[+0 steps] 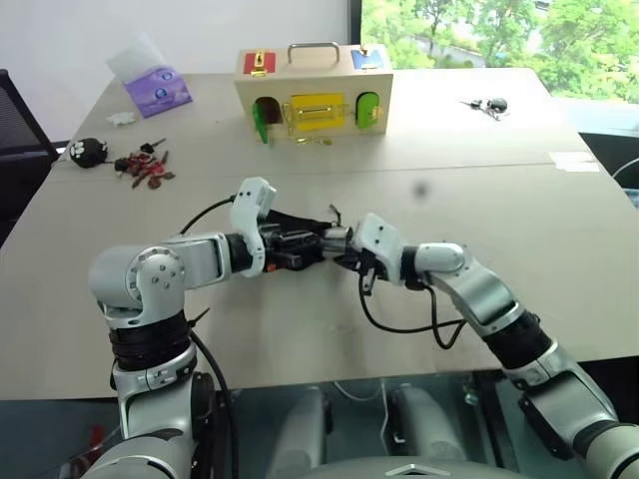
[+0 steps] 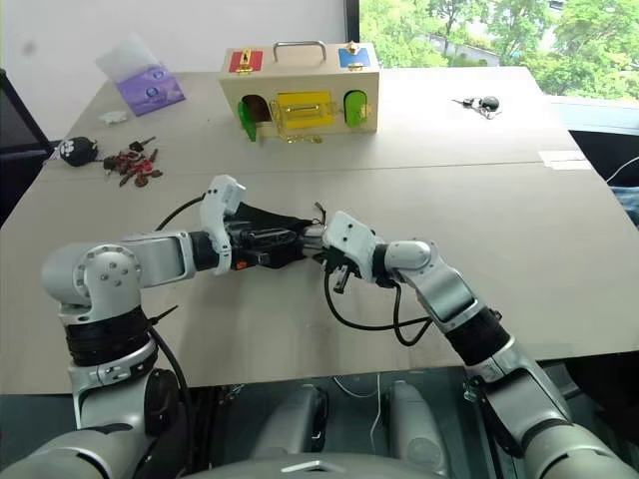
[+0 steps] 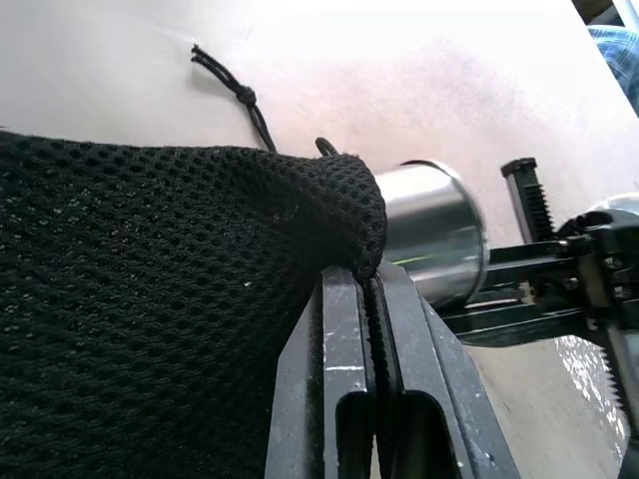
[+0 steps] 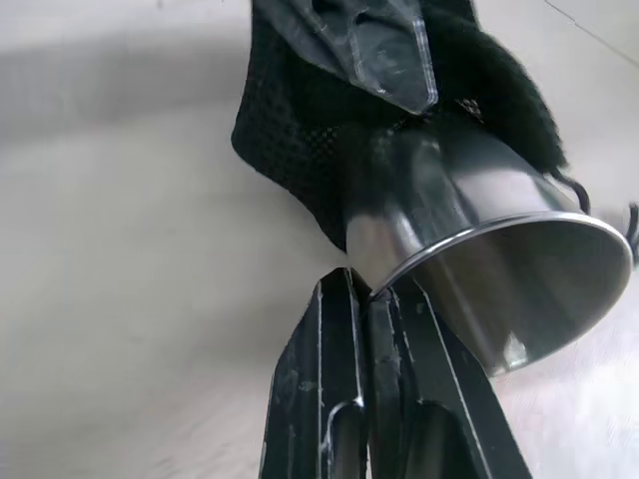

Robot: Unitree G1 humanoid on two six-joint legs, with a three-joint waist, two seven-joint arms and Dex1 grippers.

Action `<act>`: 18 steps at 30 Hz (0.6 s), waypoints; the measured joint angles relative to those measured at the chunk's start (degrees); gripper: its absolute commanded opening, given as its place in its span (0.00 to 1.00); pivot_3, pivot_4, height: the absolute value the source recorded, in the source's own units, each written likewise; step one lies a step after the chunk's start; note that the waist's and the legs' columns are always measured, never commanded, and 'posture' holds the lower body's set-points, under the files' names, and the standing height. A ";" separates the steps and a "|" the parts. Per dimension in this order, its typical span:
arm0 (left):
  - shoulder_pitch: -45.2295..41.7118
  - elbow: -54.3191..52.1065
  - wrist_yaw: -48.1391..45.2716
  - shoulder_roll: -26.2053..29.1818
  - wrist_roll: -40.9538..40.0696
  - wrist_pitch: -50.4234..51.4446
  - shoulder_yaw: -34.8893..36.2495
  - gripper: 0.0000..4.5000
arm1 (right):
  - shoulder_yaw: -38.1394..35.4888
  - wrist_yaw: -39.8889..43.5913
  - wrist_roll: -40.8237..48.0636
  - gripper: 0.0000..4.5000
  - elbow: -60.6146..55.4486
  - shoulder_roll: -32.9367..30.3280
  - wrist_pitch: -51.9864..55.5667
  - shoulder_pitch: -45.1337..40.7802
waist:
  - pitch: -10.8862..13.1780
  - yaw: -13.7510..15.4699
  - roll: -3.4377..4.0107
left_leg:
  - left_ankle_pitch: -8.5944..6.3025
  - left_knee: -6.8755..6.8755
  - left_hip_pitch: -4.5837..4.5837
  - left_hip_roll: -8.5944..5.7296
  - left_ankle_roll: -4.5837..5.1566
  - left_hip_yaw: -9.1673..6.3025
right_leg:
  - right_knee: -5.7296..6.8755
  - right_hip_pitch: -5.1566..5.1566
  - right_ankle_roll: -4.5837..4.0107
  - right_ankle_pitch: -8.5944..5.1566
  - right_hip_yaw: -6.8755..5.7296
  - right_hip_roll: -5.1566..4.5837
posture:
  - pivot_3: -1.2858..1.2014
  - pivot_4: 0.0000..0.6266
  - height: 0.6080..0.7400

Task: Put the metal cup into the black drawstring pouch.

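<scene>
The black drawstring pouch is mesh fabric held just above the table in the middle. My left gripper is shut on the rim of its mouth. The metal cup is shiny and tapered and lies on its side, with its narrow base pushed into the pouch's mouth and its wide open end still outside. My right gripper is shut on the cup's rim and comes in from the right, facing the left gripper. The pouch's knotted cord trails on the table.
A wooden latch box stands at the back centre. Red keys and a black-and-white keychain toy lie at the far left, beside a purple packet. More keys lie at the back right. The table's front edge is near.
</scene>
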 measured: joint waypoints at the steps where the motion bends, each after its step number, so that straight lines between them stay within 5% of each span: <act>1: -0.08 -0.48 0.12 0.00 -0.20 0.03 -0.01 0.00 | 0.28 0.00 -0.55 0.00 1.51 1.04 -1.17 -0.53 | 0.00 -0.01 0.00 | 0.00 0.00 0.00 0.00 0.00 0.00 | 0.00 0.00 0.00 0.00 0.00 0.01 | 0.52 0.24 1.00; 18: -0.28 -5.13 5.41 -2.76 -3.93 2.57 4.95 0.00 | 1.08 -3.36 -12.56 0.00 33.73 15.60 -31.04 -14.85 | 0.00 -0.03 0.00 | 0.03 -0.05 -0.02 0.03 -0.06 -0.03 | -0.02 -0.04 -0.01 0.01 0.01 -0.04 | 0.52 0.24 1.00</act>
